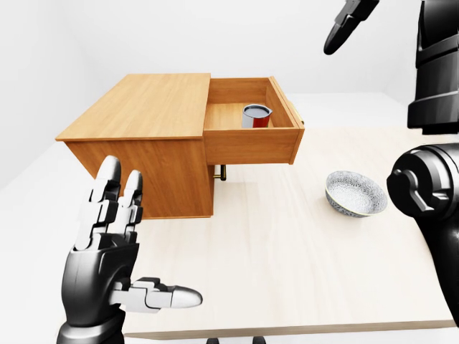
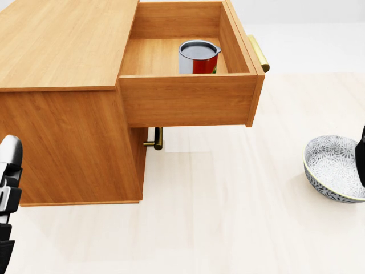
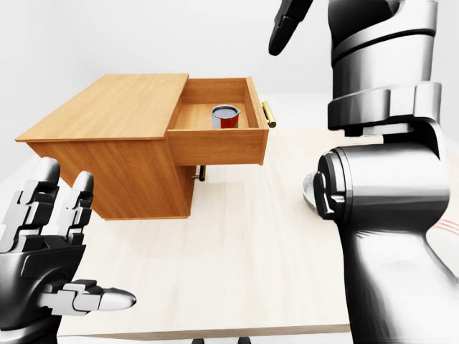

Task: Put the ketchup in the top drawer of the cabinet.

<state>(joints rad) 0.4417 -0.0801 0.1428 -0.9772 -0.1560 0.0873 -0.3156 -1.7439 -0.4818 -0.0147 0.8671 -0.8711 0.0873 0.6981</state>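
The ketchup, a red can with a grey top, stands upright inside the open top drawer of the wooden cabinet. My left hand is open and empty at the lower left of the left-eye view, in front of the cabinet's side and well below the drawer. My right hand is raised high at the top of that view, above and to the right of the drawer. Only its extended fingers show and nothing is in them.
A patterned bowl sits on the light wooden table to the right of the cabinet. The drawer's brass handle sticks out at its right end. A second brass handle shows below the drawer. My right arm fills the right side of the right-eye view.
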